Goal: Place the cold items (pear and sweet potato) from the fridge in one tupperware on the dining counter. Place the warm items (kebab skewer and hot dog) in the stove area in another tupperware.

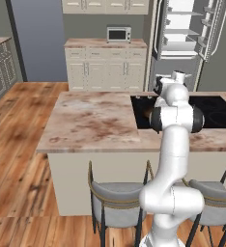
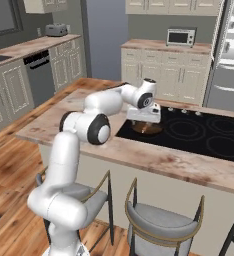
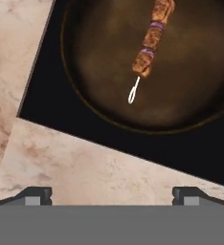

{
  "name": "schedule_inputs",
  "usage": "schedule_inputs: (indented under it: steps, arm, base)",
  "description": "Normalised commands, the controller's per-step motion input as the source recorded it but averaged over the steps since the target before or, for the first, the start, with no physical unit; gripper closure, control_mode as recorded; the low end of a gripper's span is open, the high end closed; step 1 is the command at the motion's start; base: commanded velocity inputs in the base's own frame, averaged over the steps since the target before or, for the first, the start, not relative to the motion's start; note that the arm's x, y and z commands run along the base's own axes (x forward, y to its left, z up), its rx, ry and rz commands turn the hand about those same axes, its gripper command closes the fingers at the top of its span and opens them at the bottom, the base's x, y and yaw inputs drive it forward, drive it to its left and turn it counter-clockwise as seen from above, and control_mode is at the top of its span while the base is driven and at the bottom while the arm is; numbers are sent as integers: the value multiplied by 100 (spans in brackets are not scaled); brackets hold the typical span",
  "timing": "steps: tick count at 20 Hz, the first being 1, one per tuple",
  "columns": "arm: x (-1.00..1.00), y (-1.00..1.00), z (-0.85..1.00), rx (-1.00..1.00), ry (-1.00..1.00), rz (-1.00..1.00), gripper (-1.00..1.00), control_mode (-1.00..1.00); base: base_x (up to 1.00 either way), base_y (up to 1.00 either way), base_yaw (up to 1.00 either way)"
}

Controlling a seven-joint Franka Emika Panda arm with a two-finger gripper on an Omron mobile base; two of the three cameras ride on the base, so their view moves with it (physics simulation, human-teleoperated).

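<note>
Above the stove's corner, jaws (image 3: 112,194) wide and empty, with the skewer (image 3: 152,36) at one o'clock in the pan (image 3: 85,103); closing on its thin wire loop risks slipping.

We are in a home kitchen. At mid-frame a marble-topped island counter (image 1: 91,120) carries a black glass cooktop (image 2: 199,132) with a dark pan (image 3: 147,95) on it, and grey padded bar stools (image 2: 159,220) are tucked beneath its lower edge. Along the back wall, at the top of the frame, cream panelled cabinets (image 1: 105,67) hold a microwave (image 1: 119,34). An open fridge (image 1: 187,38) stands at upper right, a toaster (image 2: 55,30) sits at upper left, and wooden plank flooring (image 1: 18,159) runs below.
</note>
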Motion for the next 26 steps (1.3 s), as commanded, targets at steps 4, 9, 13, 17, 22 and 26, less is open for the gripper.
schedule_inputs:
  steps: [4,9,13,17,22,26]
  arm:
    - [16,3,-5,0,0,-21,-100,-100]
    - [28,-1,-3,0,3,-12,-100,-100]
    - [25,-1,-9,0,1,-11,-100,-100]
    - [24,-14,-3,0,-1,-2,-100,-100]
    - [21,-17,-10,0,0,0,-100,-100]
    - [16,-6,-18,0,-2,0,-100,-100]
  base:
    - [0,0,0]
    - [0,0,0]
    - [0,0,0]
    - [0,0,0]
    - [0,0,0]
    - [0,0,0]
